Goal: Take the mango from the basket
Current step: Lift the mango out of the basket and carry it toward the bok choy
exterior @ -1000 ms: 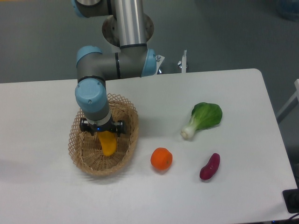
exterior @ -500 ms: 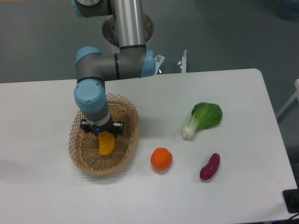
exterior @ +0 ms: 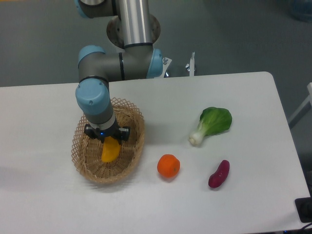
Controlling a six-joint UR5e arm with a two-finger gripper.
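The yellow-orange mango (exterior: 109, 151) hangs tilted inside the oval tan wicker basket (exterior: 137, 127) at the table's left. My gripper (exterior: 107, 140) points straight down over the basket's middle. It is shut on the mango's upper end, which its black body hides. The mango's lower end shows just above the basket floor. The arm's blue-capped wrist covers the basket's back part.
A round orange fruit (exterior: 168, 165) lies right of the basket. A green bok choy (exterior: 213, 123) lies further right, and a dark purple-red oblong vegetable (exterior: 219, 174) lies in front of it. The robot's base column stands behind the table's far edge.
My gripper has hardly moved, but the mango has tilted its lower end to the left.
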